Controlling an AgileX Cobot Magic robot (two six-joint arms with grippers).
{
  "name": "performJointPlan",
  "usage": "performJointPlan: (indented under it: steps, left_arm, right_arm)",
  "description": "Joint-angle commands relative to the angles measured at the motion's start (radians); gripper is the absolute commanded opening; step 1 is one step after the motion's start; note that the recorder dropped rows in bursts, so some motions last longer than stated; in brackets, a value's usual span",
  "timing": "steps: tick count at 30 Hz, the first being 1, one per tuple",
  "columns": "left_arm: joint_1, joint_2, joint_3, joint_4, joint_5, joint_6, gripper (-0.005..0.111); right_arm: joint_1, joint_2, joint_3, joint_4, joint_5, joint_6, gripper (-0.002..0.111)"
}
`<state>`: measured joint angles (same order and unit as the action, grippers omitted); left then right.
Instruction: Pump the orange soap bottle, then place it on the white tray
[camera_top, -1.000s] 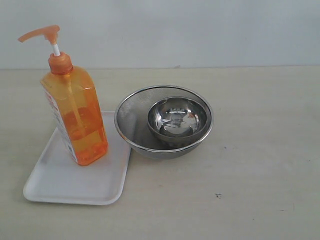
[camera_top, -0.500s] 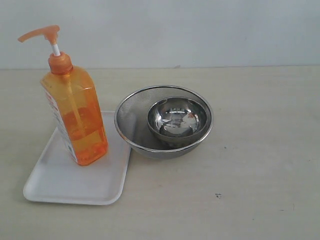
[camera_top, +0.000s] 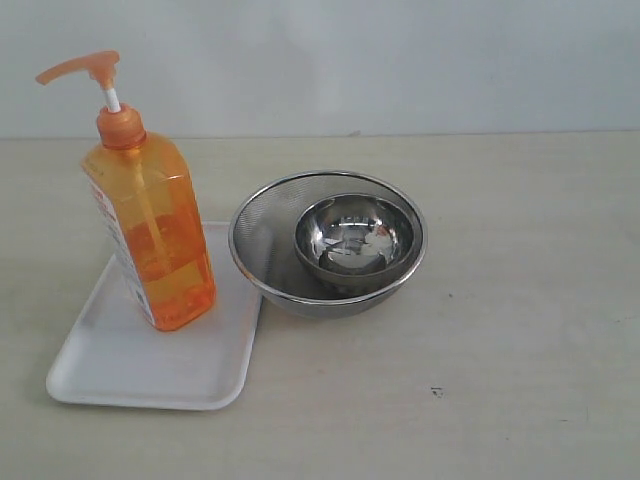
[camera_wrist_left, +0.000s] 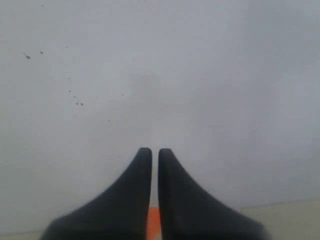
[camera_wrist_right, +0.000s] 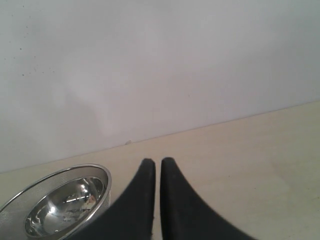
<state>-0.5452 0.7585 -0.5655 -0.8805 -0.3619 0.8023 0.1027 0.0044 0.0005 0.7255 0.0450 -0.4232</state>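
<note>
Exterior view shows the orange soap bottle (camera_top: 150, 235) upright on the white tray (camera_top: 130, 378) at the left, just beside the mesh strainer (camera_top: 262, 235); with the left gripper (camera_wrist_left: 151, 155) and right gripper (camera_wrist_right: 154, 165) both pressed together and empty, a stray nudge could topple this tall bottle.

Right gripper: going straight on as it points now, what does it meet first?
Probably the pale grey wall; only bare beige table lies ahead of the black right gripper. The round steel mesh strainer sits off its line.
</note>
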Motion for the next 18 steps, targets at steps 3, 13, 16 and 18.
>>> performJointPlan:
  steps: [3,13,16,18]
  left_arm:
    - [0.023,0.189,-0.066,-0.109,-0.196,0.091,0.005]
    - [0.193,0.266,-0.096,-0.015,-0.048,0.152,0.005]
    - [0.203,0.308,-0.096,0.026,-0.027,0.105,0.005]
    - [0.203,0.329,-0.096,0.095,-0.01,0.033,0.005]
  right_arm:
    - [-0.004,-0.004,0.0,-0.004,-0.003,-0.002,0.0]
    - [-0.004,-0.004,0.0,-0.004,-0.003,-0.002,0.0]
    - [-0.004,-0.004,0.0,-0.004,-0.003,-0.002,0.0]
    - [-0.004,-0.004,0.0,-0.004,-0.003,-0.002,0.0]
